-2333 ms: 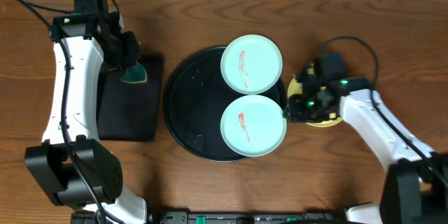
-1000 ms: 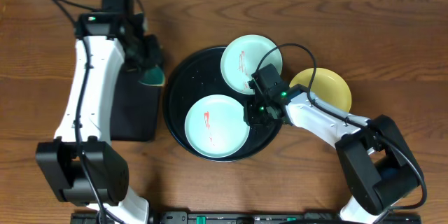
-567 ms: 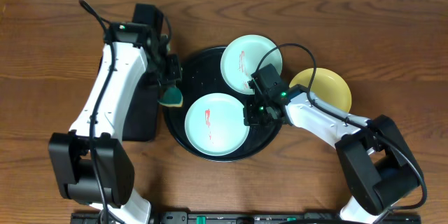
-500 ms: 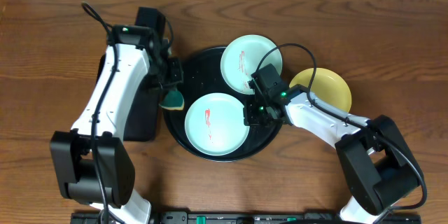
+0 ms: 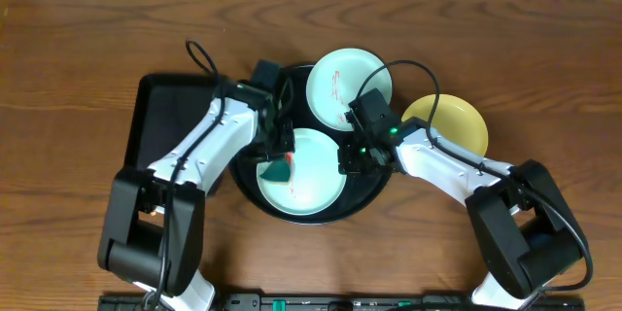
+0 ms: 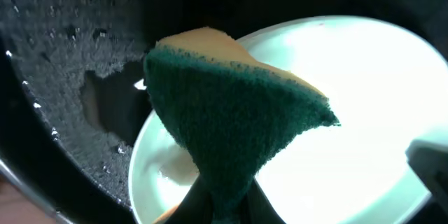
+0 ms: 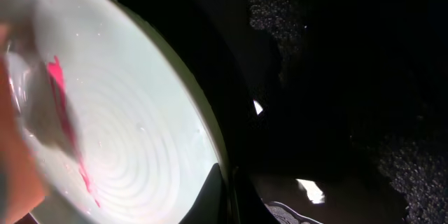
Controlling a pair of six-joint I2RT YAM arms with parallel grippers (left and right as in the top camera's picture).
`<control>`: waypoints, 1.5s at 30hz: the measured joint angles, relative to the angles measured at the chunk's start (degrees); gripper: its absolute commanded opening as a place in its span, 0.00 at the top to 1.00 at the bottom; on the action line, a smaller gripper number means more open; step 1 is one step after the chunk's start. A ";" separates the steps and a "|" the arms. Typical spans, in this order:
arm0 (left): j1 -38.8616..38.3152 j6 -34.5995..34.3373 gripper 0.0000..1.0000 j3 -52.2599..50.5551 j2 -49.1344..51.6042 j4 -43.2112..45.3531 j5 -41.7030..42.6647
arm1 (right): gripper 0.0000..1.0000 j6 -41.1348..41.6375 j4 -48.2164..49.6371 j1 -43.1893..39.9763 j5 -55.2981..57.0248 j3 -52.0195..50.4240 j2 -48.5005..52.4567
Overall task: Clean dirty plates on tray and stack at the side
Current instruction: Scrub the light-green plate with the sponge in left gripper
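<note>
Pressing the sponge (image 6: 231, 112) gripped in my left hand (image 5: 279, 158), I might skid the plate (image 5: 313, 196) if my right hand (image 5: 348, 160) loses its rim pinch.

A rectangular black tray (image 5: 160, 121) lies near the left edge of the bench, and a green sponge (image 6: 238, 112) with a yellow back is near the bench's middle.

Left arm (image 5: 204, 146), right arm (image 5: 442, 160) over tray (image 5: 350, 204), tabletop (image 5: 564, 78) open
</note>
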 measured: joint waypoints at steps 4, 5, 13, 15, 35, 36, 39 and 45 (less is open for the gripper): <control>-1.18 -1.51 0.93 -3.58 -0.02 5.09 -0.83 | 0.99 0.00 0.04 0.00 0.09 0.00 0.00; -1.49 -1.68 0.93 -4.35 -0.04 5.92 -1.05 | 0.99 0.00 0.07 0.00 0.09 0.00 0.00; -2.19 -1.77 0.93 -6.19 -0.50 8.26 -0.52 | 0.99 0.02 0.13 0.00 0.09 0.00 0.00; -2.12 -0.37 0.93 -6.51 -0.50 9.09 1.64 | 0.99 0.00 0.17 0.00 0.22 0.00 0.00; -2.54 5.53 0.92 -8.26 -0.44 21.57 11.45 | 0.99 0.00 0.22 0.00 0.92 0.00 0.00; -2.51 5.70 0.93 -8.26 -0.44 21.59 11.45 | 0.99 0.00 0.22 0.00 0.94 0.00 0.00; -2.29 5.70 0.93 -8.26 -0.44 20.57 10.64 | 0.99 0.00 0.20 0.00 0.94 0.00 0.00; -2.16 5.70 0.92 -6.99 -0.83 11.21 3.78 | 0.99 0.00 0.20 0.00 0.94 0.00 0.00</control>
